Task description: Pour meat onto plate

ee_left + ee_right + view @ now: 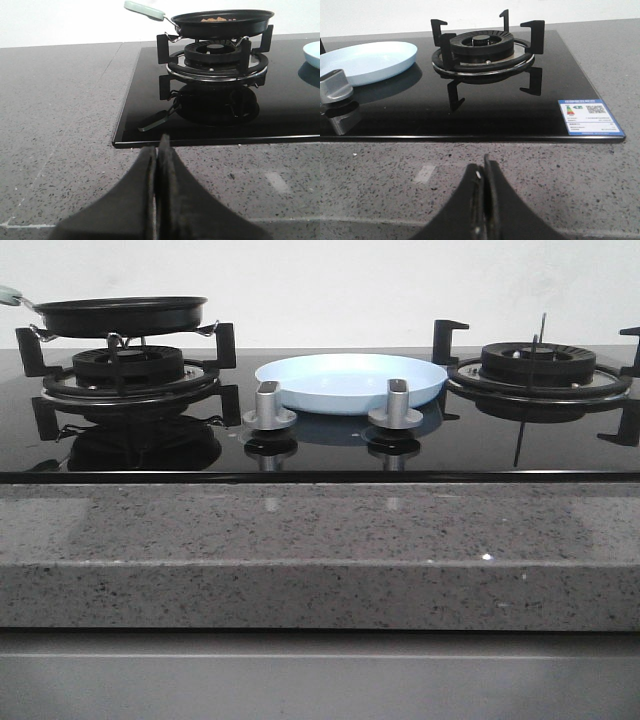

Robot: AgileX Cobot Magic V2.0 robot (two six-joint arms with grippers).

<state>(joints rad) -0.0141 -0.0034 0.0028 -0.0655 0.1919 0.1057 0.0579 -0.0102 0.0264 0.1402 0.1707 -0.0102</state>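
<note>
Left gripper [159, 150] clenched | right gripper [484, 172] clenched | meat [218, 20] in pan [222, 22] | 2 knobs [269, 406] before plate [350, 380]

Only the two grippers show, each in its own wrist view. The left gripper [157, 150] is matte black: two broad fingers that taper to thin tips, jaws pressed together along a narrow seam. The right gripper [484, 172] has the same black, flaring shape, with a small pale glint beside the seam between its jaws.
</note>
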